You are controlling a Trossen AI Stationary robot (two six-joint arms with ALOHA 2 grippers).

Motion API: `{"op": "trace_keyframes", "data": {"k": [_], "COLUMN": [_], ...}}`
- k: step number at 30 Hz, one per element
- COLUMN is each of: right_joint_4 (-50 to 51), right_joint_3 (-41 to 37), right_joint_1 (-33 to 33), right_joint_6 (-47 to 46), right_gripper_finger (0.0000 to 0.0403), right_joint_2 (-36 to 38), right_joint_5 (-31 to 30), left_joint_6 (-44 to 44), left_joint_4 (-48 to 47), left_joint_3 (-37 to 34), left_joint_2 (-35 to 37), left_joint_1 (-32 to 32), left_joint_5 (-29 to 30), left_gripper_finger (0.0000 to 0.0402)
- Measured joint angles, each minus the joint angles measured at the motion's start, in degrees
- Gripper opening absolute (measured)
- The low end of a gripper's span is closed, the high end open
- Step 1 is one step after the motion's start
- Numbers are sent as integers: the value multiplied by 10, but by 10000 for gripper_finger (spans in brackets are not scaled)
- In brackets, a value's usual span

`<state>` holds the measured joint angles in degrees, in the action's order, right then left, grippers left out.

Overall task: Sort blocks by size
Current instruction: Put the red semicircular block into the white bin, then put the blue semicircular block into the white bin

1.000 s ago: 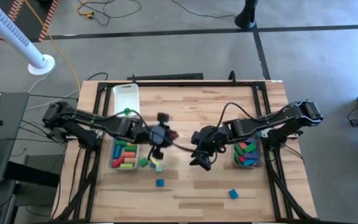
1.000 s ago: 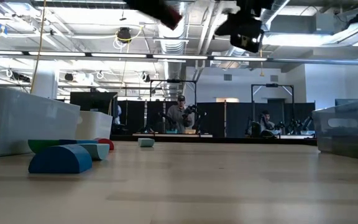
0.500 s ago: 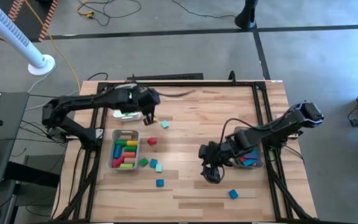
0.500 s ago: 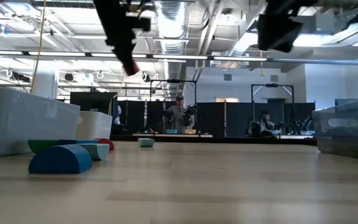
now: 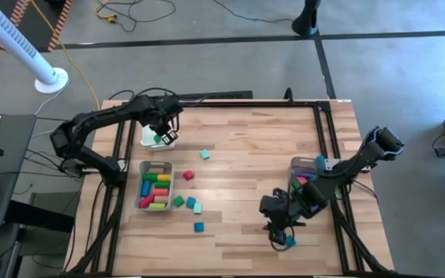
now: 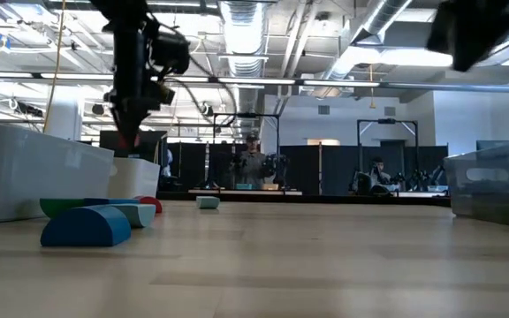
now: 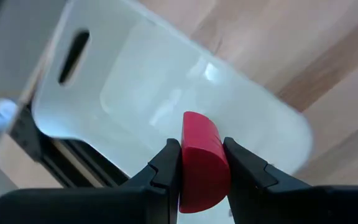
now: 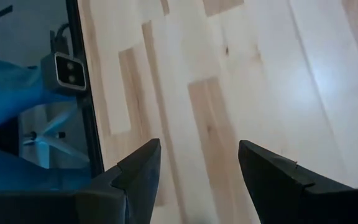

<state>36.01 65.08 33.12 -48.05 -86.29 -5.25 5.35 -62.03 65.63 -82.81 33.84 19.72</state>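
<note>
My left gripper (image 5: pixel 164 134) hangs over the white tray (image 5: pixel 147 140) at the table's far left, shut on a red rounded block (image 7: pixel 201 163). A green block (image 5: pixel 158 139) lies in the tray. In the low view the left gripper (image 6: pixel 129 134) stands high above the wood. My right gripper (image 5: pixel 281 232) is open near the table's near edge, just beside a blue block (image 5: pixel 290 242), with only bare wood between its fingers (image 8: pixel 138 171). Loose blocks lie mid-table: teal (image 5: pixel 205 154), red (image 5: pixel 188 175), green (image 5: pixel 178 201), teal (image 5: pixel 195 207) and blue (image 5: pixel 198 227). My left gripper pinches the red block's two opposite sides (image 7: pixel 185 168) between its two fingers (image 7: pixel 165 169). The fingers come from above, pointing steeply down. The block is lifted clear, above the tray, with its rounded end sticking out past the fingertips.
A clear bin (image 5: pixel 154 185) with several coloured blocks stands at the left, another bin (image 5: pixel 307 184) with several blocks at the right. A black frame (image 5: pixel 207 99) runs round the table's edges. In the low view a blue half-round block (image 6: pixel 85 225) lies close by.
My left gripper has carried the red block from the table's middle toward the far left edge, sinking a little and rolling, and now hangs over the white tray. My right gripper has moved toward the near edge and rightward, up to the blue block, staying open.
</note>
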Motion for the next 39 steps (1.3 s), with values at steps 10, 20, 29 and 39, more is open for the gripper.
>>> {"op": "trace_keyframes", "data": {"k": [10, 20, 29, 39], "right_joint_4": [23, 69, 113, 135], "right_joint_3": [0, 0, 0, 0], "right_joint_1": [99, 195, 254, 285], "right_joint_6": [-90, -160, -179, -111], "right_gripper_finger": [244, 244, 244, 244], "right_joint_2": [0, 0, -1, -22], "right_joint_5": [-66, -87, -128, -129], "left_joint_6": [21, 27, 40, 37], "left_joint_4": [39, 82, 107, 119], "left_joint_3": [-58, -105, -106, -106], "left_joint_2": [0, 0, 0, 14], "left_joint_1": [61, 102, 106, 104], "left_joint_5": [-65, -125, -135, -191], "left_gripper_finger": [97, 116, 194, 215]}}
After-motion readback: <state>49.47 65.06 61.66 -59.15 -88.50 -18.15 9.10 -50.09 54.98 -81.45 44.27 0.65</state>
